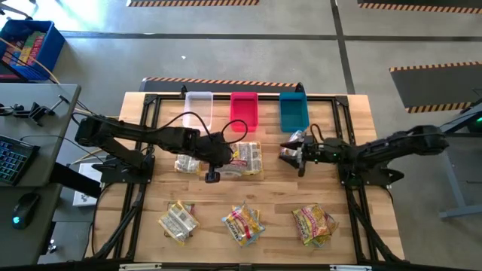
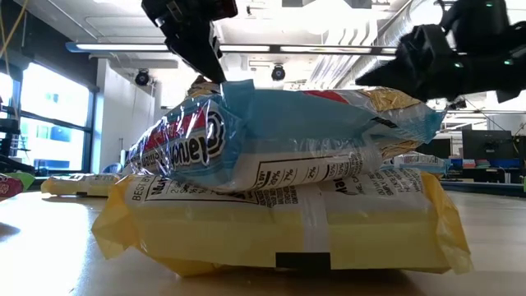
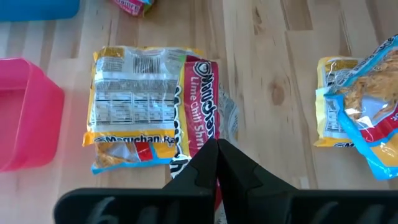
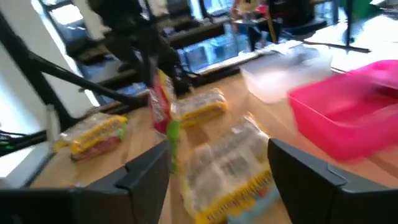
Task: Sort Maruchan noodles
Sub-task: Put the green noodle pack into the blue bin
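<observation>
Crinkling yellow and red noodle packets (image 3: 152, 118) overlap.

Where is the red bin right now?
In the high view the red bin sits at the table's far edge, middle of three, between the clear bin on its left and the teal bin on its right.

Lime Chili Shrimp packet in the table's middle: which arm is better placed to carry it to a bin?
Left. The left gripper is already shut above the edge of the Lime Chili Shrimp packet, close to the pink bin. The right gripper is open and stands apart from that packet.
</observation>
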Controlling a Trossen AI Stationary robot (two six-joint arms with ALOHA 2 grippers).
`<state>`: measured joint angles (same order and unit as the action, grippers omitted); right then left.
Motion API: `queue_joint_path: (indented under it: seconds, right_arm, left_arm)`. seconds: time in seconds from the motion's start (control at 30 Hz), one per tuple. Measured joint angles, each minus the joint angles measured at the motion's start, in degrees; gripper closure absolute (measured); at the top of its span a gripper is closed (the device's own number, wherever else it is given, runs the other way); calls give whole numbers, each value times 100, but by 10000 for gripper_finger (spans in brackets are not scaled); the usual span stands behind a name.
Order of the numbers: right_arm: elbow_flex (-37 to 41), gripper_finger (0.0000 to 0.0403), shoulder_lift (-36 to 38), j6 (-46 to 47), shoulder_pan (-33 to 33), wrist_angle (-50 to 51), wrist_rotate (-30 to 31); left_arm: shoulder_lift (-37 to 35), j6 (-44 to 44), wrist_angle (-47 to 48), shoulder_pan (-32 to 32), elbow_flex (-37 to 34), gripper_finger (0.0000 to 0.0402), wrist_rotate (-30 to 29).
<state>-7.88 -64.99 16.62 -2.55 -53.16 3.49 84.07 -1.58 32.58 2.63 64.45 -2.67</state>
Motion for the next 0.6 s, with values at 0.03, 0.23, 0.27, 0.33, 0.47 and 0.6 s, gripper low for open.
queue_joint_path:
  seconds: [0.03, 0.23, 0.27, 0.33, 0.47, 0.6]
  right_arm:
    - [-74, 145, -222, -10, 0, -147, -102]
    - [-622, 143, -1584, -43, 0, -967, -578]
    - [-741, 143, -1814, -53, 0, -1015, -633]
    - [-1012, 143, -2244, -61, 0, -1159, -793]
    - [-1592, 143, -2981, -170, -7, -1189, -1068]
    - [-2009, 143, -3492, -269, -89, -1179, -1180]
  left_arm:
    - [0, 0, -4, 0, 0, 401, -54]
    - [0, -13, -43, -2, 0, 401, -170]
    - [0, -13, -50, -2, 0, 401, -168]
    - [0, -13, -66, -2, 0, 401, -170]
    - [0, -54, -81, -2, 0, 401, -169]
    - [0, -76, -79, -2, 0, 401, -170]
